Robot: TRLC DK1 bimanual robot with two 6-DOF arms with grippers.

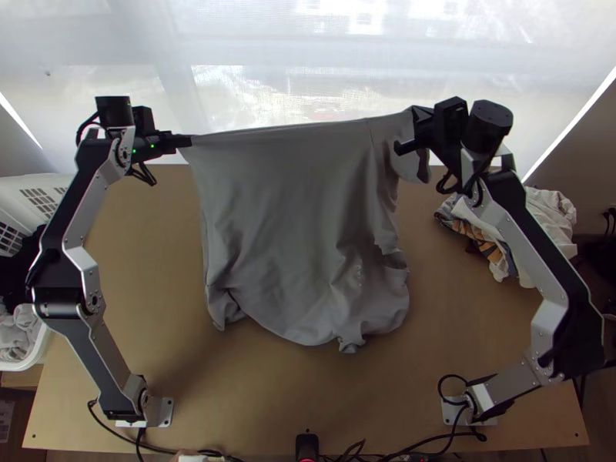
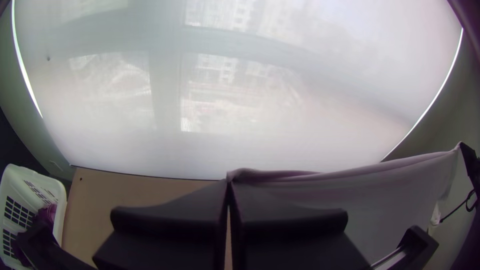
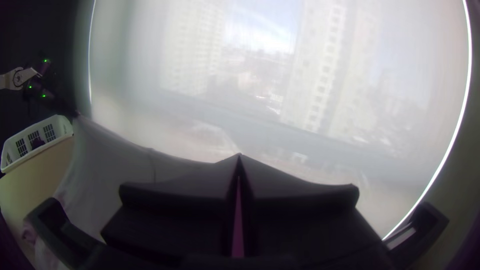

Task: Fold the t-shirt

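The grey t-shirt [image 1: 292,223] hangs stretched between both grippers, its upper edge nearly straight, its lower part loosely creased over the table. My left gripper [image 1: 189,141] is shut on the upper left corner; in the left wrist view the fingers of the left gripper [image 2: 228,186] meet at the edge of the shirt [image 2: 400,185]. At the upper right, my right gripper [image 1: 406,129] holds the other corner, with some cloth drooping beside it. In the right wrist view the tips of the right gripper [image 3: 239,159] are together, and the shirt [image 3: 120,165] runs off toward the left arm.
A white basket [image 1: 38,350] with clothes stands at the table's left side. Crumpled clothes [image 1: 539,223] lie at the right edge. The wooden table [image 1: 154,254] reaches back to a pale window blind [image 1: 254,92]. Cables run along the near edge.
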